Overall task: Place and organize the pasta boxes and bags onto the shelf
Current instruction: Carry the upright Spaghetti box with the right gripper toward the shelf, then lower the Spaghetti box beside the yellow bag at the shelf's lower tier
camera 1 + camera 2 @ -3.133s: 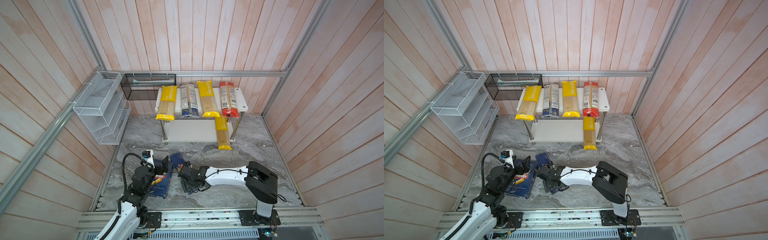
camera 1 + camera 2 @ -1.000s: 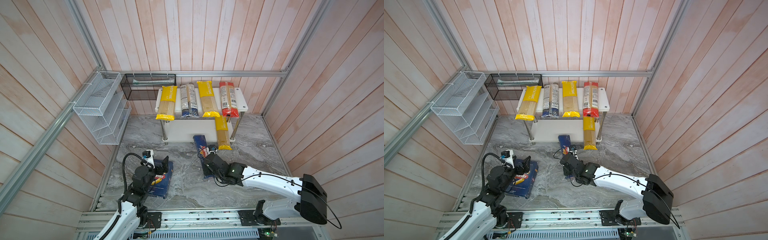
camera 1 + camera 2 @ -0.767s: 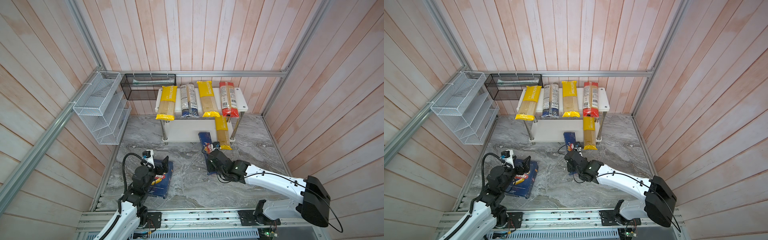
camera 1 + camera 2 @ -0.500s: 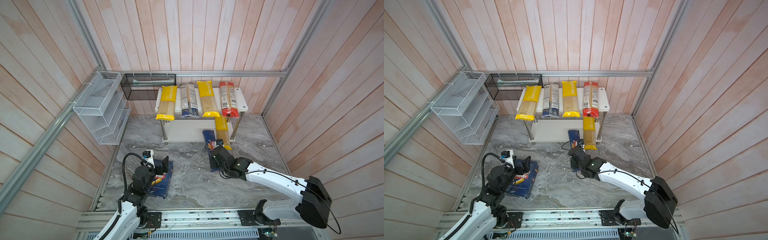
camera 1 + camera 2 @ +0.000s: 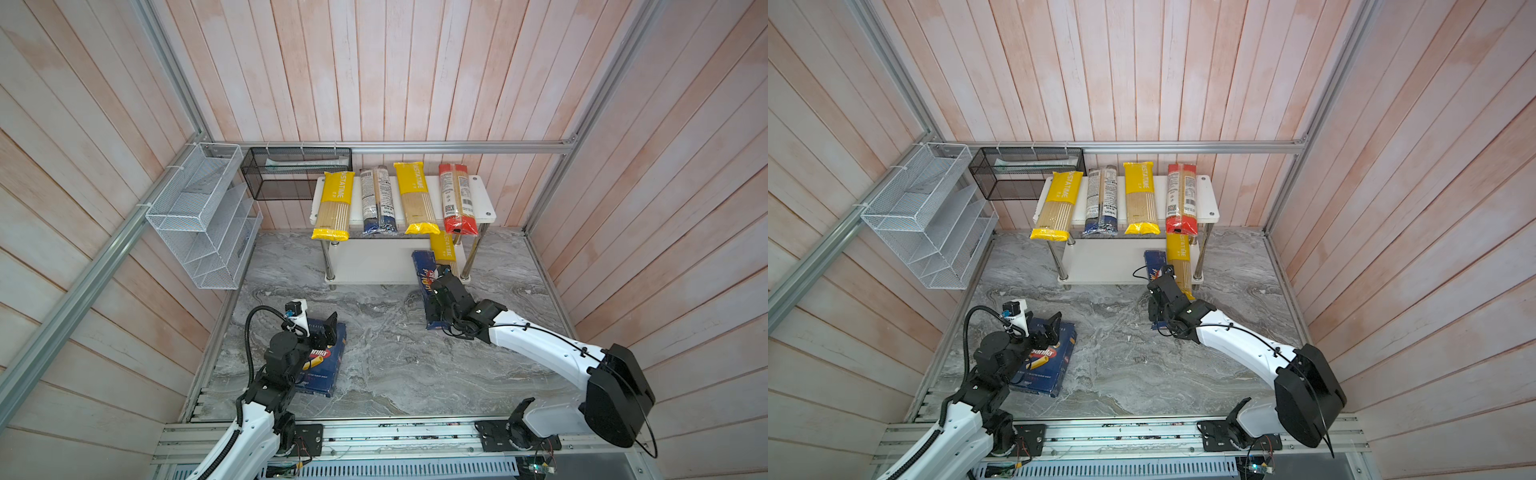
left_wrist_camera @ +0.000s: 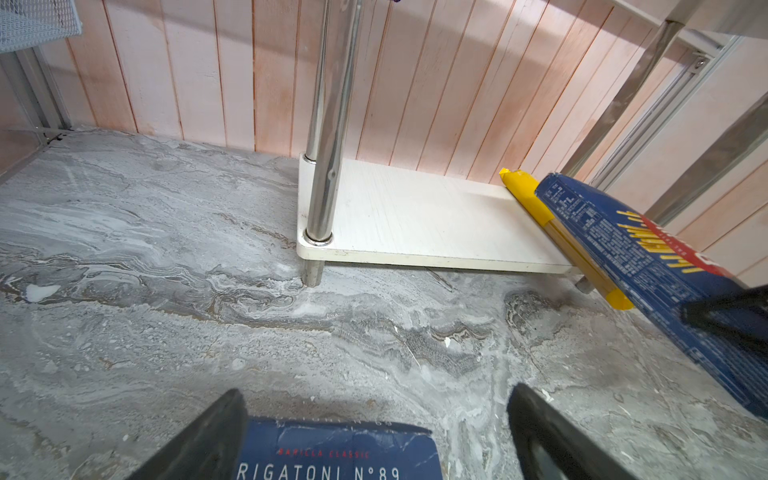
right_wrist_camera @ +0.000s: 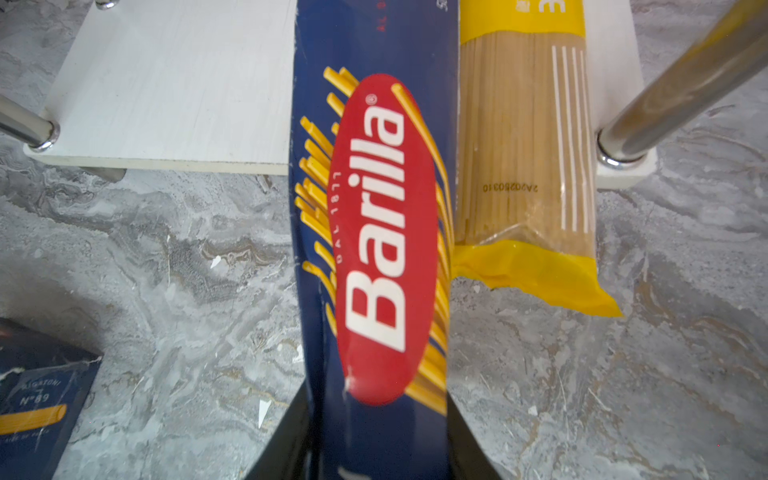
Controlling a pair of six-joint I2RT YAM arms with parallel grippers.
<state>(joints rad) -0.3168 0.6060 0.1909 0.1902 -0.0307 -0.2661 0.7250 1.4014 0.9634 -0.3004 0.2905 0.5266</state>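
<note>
My right gripper (image 5: 441, 291) (image 5: 1163, 291) (image 7: 378, 399) is shut on the narrow dark blue Barilla spaghetti box (image 5: 424, 270) (image 7: 374, 208). The box's far end lies over the lower board of the shelf (image 5: 374, 262) (image 7: 166, 83), right beside a yellow bag (image 5: 444, 249) (image 7: 523, 145). Four yellow, blue-ended and red bags, among them (image 5: 334, 203), span the top board. The wide rigatoni box (image 5: 324, 365) (image 6: 336, 453) lies flat on the floor at the left. My left gripper (image 5: 321, 332) (image 6: 374, 407) is open above that box's far end.
A white wire rack (image 5: 199, 216) hangs on the left wall and a black mesh basket (image 5: 297, 172) on the back wall. A chrome leg (image 7: 665, 104) stands just right of the yellow bag; another (image 6: 322, 166) stands at the board's left corner.
My right gripper has carried the spaghetti box back and to the right, and its far end is now on the lower board beside the yellow bag. The left arm has not moved.
</note>
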